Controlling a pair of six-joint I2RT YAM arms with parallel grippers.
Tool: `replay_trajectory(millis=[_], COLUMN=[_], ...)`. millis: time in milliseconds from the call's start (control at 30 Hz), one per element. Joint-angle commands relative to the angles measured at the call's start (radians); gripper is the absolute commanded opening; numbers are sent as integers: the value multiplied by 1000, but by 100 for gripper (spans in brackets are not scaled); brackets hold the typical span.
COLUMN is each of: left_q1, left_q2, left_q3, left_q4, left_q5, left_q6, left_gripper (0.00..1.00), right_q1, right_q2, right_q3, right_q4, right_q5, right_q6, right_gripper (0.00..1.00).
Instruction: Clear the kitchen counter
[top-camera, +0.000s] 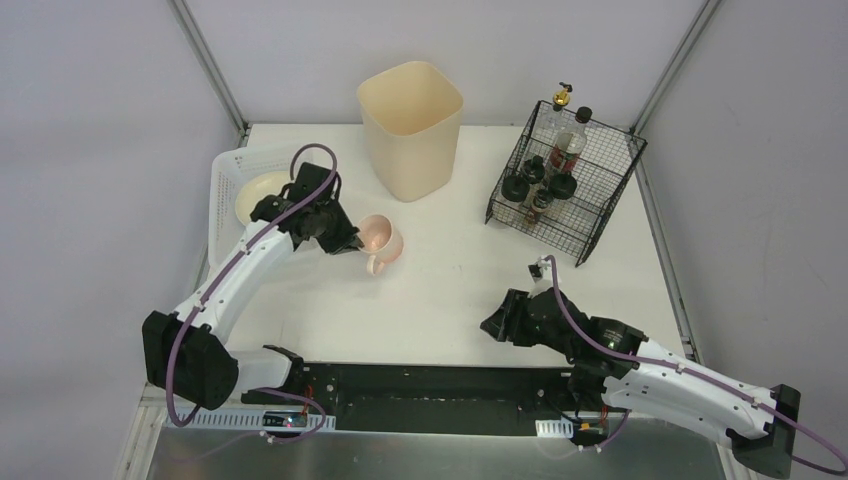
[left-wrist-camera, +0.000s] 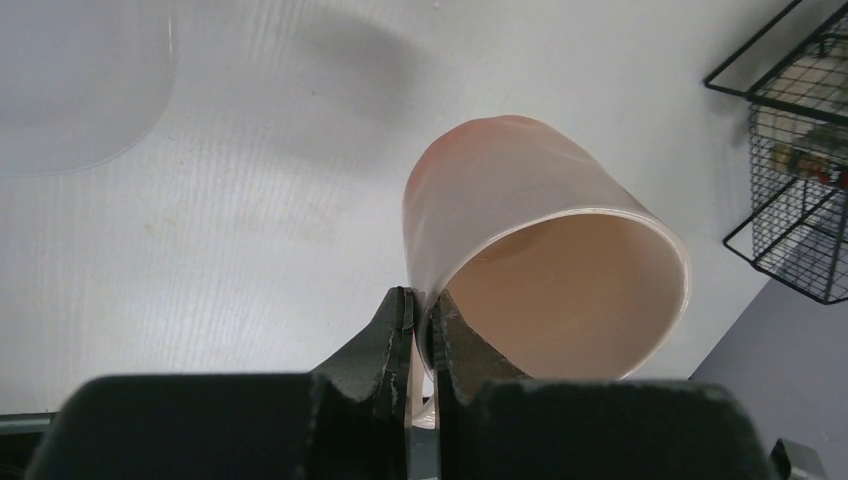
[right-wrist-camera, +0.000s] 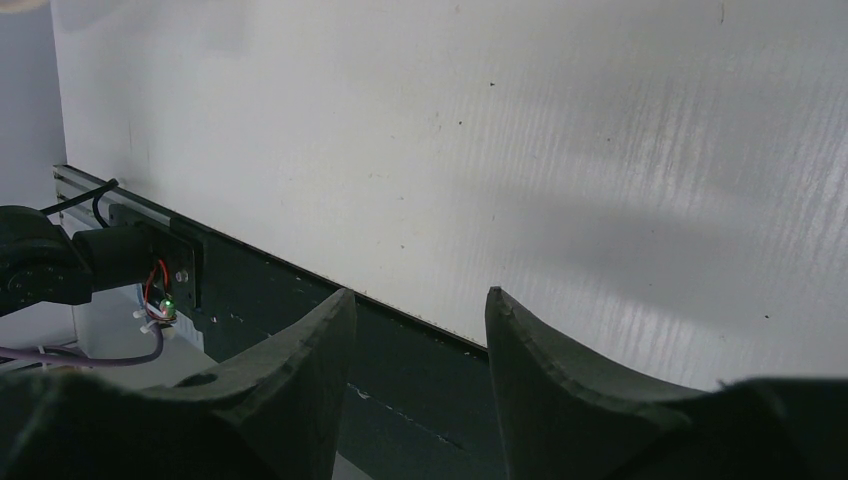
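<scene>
Left wrist view, entry one: the left gripper (left-wrist-camera: 421, 303), jaws drawn together to a thin slit on the wall of a pink mug (left-wrist-camera: 530, 235) at its rim, one finger outside the wall and the other inside the mouth. The mug is held in the air, slightly tilted, its open mouth turned toward the wrist camera and its peach interior showing; a pale handle shows just below the jaws. The mug's lower side is clear of the surface. Entry two: the right gripper (right-wrist-camera: 420, 300), jaws standing apart with nothing between them, hanging low over the near edge of the kitchen counter (top-camera: 450, 290). Entry three: the kitchen counter itself, a large flat white tabletop spreading under both arms, with its dark front rail (top-camera: 430, 385) running between the two bases. Entry four, left side of the counter: a white perforated basket (top-camera: 224, 175) with a cream plate (top-camera: 258, 190) lying in it, partly hidden behind the left arm; the mug hangs just right of this basket. Entry five, far middle: a tall beige bin (top-camera: 410, 130), upright, mouth open. Entry six, far right: a black wire rack (top-camera: 612, 205) holding several bottles (top-camera: 566, 150) with dark caps, upright, well apart from the mug and the bin.
</scene>
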Motion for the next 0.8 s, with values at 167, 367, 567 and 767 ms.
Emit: replay_trajectory(millis=[167, 367, 567, 767], left_q1=[59, 231, 390, 514], left_q2=[-39, -22, -12, -25], left_q3=[275, 295, 291, 240], left_q4=[-139, -140, -141, -143], left_q5=[-128, -40, -49, -61], left_q6=[44, 44, 52, 61], left_gripper=[0, 0, 0, 0], right_q1=[5, 5, 6, 4], right_q2=[-22, -36, -28, -25], right_q3=[23, 12, 4, -14], right_q4=[-21, -26, -14, 8], right_q5=[27, 34, 23, 20], right_q6=[21, 20, 22, 25], right_gripper=[54, 54, 54, 54])
